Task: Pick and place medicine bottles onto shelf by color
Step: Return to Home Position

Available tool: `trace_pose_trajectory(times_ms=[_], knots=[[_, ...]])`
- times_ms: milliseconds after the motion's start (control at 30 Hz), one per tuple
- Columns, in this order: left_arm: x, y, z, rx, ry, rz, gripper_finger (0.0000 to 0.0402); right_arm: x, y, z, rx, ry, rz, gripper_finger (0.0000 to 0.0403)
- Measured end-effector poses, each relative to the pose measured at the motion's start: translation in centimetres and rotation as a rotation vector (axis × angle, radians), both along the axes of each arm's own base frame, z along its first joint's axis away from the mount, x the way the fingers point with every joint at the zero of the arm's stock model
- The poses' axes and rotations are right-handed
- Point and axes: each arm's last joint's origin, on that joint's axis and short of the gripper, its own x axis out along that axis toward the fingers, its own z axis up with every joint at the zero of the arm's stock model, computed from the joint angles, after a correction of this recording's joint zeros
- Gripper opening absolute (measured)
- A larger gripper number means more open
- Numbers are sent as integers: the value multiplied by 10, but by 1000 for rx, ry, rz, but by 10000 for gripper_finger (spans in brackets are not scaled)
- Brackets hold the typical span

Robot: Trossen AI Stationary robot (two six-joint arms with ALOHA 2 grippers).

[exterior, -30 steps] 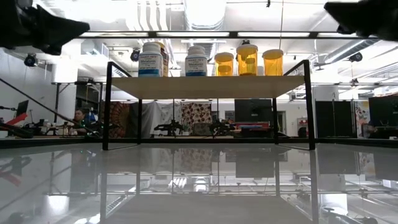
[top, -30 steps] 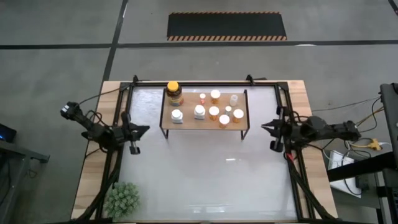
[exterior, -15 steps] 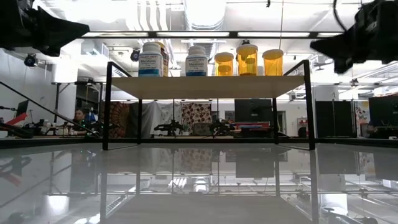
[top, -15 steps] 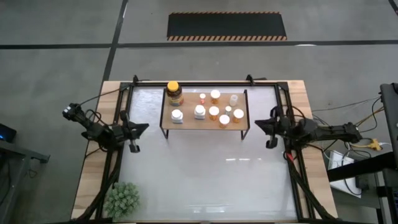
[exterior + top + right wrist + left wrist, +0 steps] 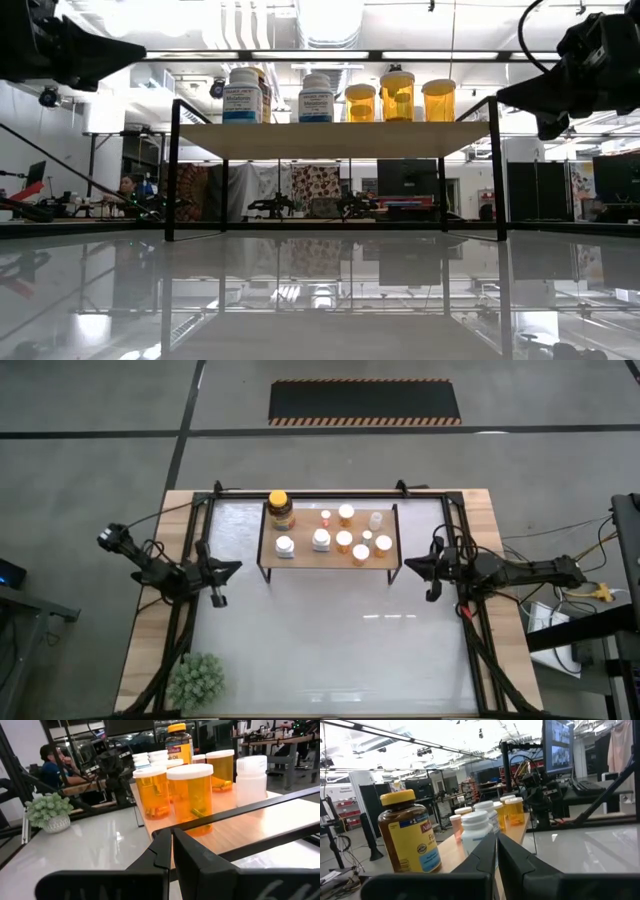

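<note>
The light-wood shelf (image 5: 330,560) stands on thin black legs at the far middle of the table. All the medicine bottles stand upright on it: the amber jar with a yellow lid (image 5: 281,508), white bottles (image 5: 285,546), orange pale-capped ones (image 5: 344,540) and tiny pale ones (image 5: 377,520). My left gripper (image 5: 236,568) hovers shut beside the shelf's left end, seen also in its wrist view (image 5: 496,854). My right gripper (image 5: 407,565) hovers shut close to the shelf's right end, level with the orange bottles (image 5: 192,795).
A green bushy plant (image 5: 196,680) sits at the table's near left corner. The glossy tabletop (image 5: 330,650) lies in front of the shelf. Black frame rails run along the table's left and right sides. A person sits in the room beyond (image 5: 50,765).
My right gripper has moved toward the table's left, closer to the shelf's right end, and has come down a good way in the low view. Shelf and bottles have not moved.
</note>
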Motion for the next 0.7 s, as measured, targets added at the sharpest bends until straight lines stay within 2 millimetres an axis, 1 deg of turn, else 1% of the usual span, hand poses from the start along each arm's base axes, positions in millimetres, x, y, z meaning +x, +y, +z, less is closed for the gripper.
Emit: trace_pose_trajectory(times_ms=[700], knots=[[7,-5,-8,61,89,-1,1,0,0,0,0,1,0,9]])
